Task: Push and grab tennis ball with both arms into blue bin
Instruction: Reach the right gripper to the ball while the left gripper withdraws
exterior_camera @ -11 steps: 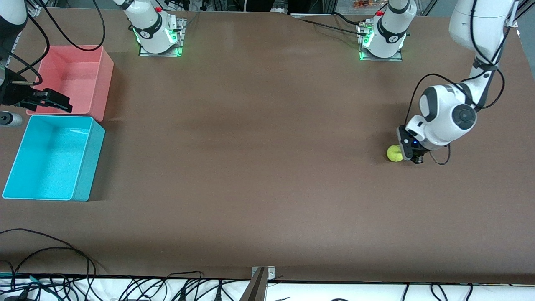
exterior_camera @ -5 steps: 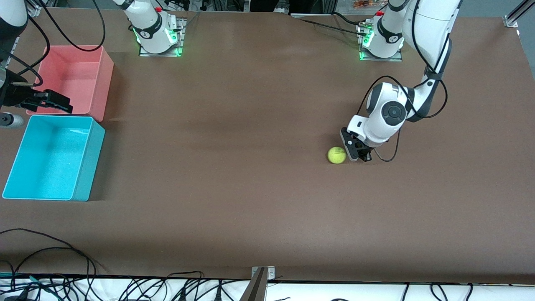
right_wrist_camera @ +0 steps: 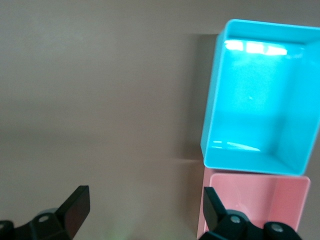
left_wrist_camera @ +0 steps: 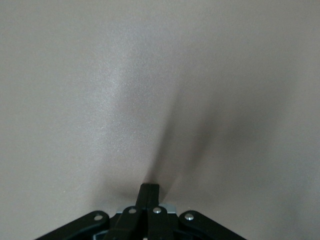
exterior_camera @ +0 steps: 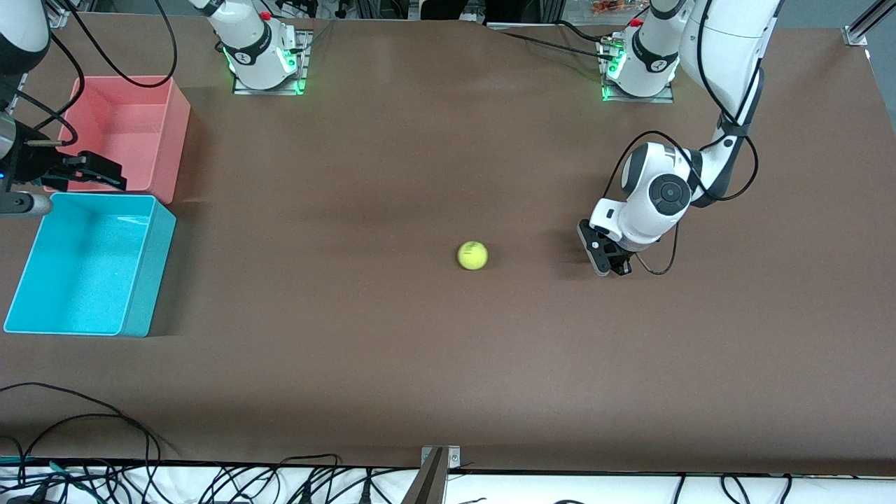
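**A:** Front view: tennis ball loose mid-table, well apart from the blue bin at the right arm's end. Left gripper low by the table, clenched on nothing.

**B:** Left wrist: fingers pinched together. Right wrist: right gripper spread wide (nothing held), above the pink bin.

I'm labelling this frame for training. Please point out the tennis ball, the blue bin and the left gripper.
tennis ball (exterior_camera: 472,255), front view, middle of the ball.
blue bin (exterior_camera: 150,273), front view, outer side wall.
left gripper (exterior_camera: 607,264), front view, its shut fingertips.
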### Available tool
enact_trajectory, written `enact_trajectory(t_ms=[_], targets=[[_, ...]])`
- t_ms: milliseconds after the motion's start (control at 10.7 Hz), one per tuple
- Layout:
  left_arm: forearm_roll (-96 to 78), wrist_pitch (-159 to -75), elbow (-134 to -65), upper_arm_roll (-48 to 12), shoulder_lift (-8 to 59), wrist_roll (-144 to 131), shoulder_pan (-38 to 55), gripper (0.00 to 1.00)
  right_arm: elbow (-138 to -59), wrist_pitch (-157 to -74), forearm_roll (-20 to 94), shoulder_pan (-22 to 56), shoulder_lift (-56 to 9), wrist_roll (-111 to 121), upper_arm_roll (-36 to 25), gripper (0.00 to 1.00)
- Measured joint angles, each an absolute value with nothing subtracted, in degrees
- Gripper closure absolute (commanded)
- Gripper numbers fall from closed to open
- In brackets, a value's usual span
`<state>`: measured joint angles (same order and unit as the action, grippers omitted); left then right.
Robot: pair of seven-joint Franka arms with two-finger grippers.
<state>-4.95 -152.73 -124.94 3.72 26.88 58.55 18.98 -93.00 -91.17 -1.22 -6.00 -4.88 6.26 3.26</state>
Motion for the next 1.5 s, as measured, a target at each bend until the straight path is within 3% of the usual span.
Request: enact_trajectory(t_ms=[468, 843, 936, 1124, 1311, 1498], targets=[[-4.99, -152.73, -123.86, 3.71, 26.41, 56.38, 18.33, 1.0, -93.01, -91.63, 4.92, -6.37, -11.79, 17.68, 3.44, 0.0], [-4.99, -151.68, -123.39, 3.38, 22.14, 55.09, 14.62, 1.0, -93.03, -91.43, 5.13, -3.42, -14.42, 25.68, 5.98, 0.0], [-4.99, -151.3, -123.39, 3.24, 20.55, 54.77, 14.07, 0.94, -93.04, -91.37, 5.13, -2.15, -15.26, 28.29, 6.1, 0.0], [-4.99, -148.56, -123.41, 3.12, 17.0, 52.84, 13.46, 0.76, -93.05, -91.55, 5.13, -0.39, -16.99, 33.53, 6.16, 0.0], [-4.99, -144.94, -123.61, 3.18, 14.24, 52.39, 13.31, 0.0, -93.16, -92.54, 5.13, 0.46, -17.98, 37.59, 6.17, 0.0], [-4.99, -143.22, -123.75, 3.42, 12.89, 52.32, 13.08, 0.0, -94.56, -96.18, 5.13, 0.6, -18.63, 45.35, 6.06, 0.0]])
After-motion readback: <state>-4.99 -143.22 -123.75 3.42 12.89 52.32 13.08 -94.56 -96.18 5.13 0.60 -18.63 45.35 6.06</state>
